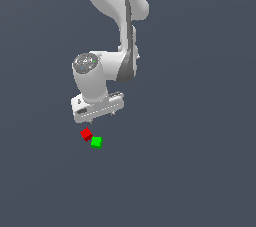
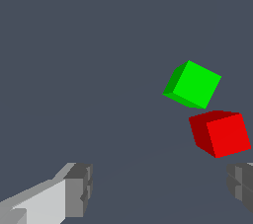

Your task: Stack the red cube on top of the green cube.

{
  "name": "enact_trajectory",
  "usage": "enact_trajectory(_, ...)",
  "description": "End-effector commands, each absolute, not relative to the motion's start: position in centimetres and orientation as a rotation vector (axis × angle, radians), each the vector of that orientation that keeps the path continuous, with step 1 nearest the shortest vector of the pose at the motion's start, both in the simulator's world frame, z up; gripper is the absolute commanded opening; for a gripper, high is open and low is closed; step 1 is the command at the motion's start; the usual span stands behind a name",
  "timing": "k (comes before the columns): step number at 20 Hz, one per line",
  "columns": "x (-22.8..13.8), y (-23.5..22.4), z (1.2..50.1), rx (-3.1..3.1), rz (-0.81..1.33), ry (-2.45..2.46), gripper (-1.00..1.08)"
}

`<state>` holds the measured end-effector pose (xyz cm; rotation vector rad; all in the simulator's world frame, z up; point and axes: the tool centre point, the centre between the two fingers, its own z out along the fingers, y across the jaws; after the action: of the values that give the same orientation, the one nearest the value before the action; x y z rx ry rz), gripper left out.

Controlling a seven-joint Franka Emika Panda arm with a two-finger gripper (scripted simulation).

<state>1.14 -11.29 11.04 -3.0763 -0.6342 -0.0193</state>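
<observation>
The red cube [image 1: 86, 134] [image 2: 221, 133] rests on the dark grey floor, with the green cube [image 1: 96, 142] [image 2: 193, 85] right beside it toward the exterior view's right, corners nearly touching. My white gripper [image 1: 102, 115] [image 2: 160, 188] hovers just above and slightly behind the pair, open, with nothing between its grey fingertips [image 2: 79, 188]. In the wrist view the red cube lies close to one fingertip and the green cube sits just beyond it.
The white arm [image 1: 117, 21] reaches down from the upper part of the exterior view. Plain dark grey floor [image 1: 190, 171] surrounds the cubes.
</observation>
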Motion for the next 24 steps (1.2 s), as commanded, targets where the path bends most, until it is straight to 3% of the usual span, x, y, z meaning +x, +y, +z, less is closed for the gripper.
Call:
enact_trajectory(1,1.6,-12.8,10.3,-3.060,-0.016,-0.706,1.00)
enact_trajectory(12,4.1,-18.0,7.8,-2.992,-0.004,-0.957,1.00)
enact_trajectory(24,5.3,-19.5,7.0,-2.964,0.000,-1.041,1.00)
